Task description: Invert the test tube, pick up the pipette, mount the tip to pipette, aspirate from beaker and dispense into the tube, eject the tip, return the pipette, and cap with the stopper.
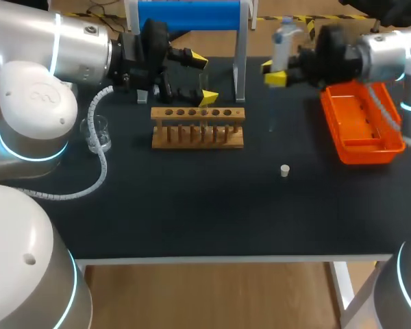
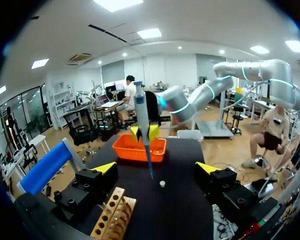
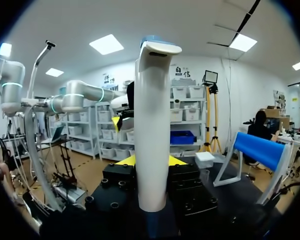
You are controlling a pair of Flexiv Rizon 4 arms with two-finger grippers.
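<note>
Pipette in my right hand (image 1: 272, 72): a white plastic pipette (image 1: 282, 41) with a long, smooth, straight body and a flat cap at its top, held upright over the far right part of the black table (image 1: 212, 212). In the right wrist view its pale body (image 3: 152, 125) fills the space between my yellow-tipped fingers (image 3: 125, 160), which are clamped on it from two sides. From the left wrist view the same pipette (image 2: 141, 102) narrows downward into a thin blue tip (image 2: 149, 165) that hangs above the table, with my right hand (image 2: 144, 132) gripping it around the middle.

My left hand (image 1: 203, 80) is at the far left-centre, its two fingers spread apart with nothing gripped. It sits just beyond the wooden test tube rack (image 1: 197, 127), whose row of round holes runs left to right; the rack's end (image 2: 112, 215) shows under that hand (image 2: 156, 167) in its own view.

A small white stopper (image 1: 285, 170) stands alone on the table, nearer than the rack and to its right, well apart from both hands. An orange plastic tray (image 1: 359, 123) lies at the right edge under my right arm. A clear glass beaker (image 1: 99, 133) stands at the left, beside my left arm's coiled hose.
</note>
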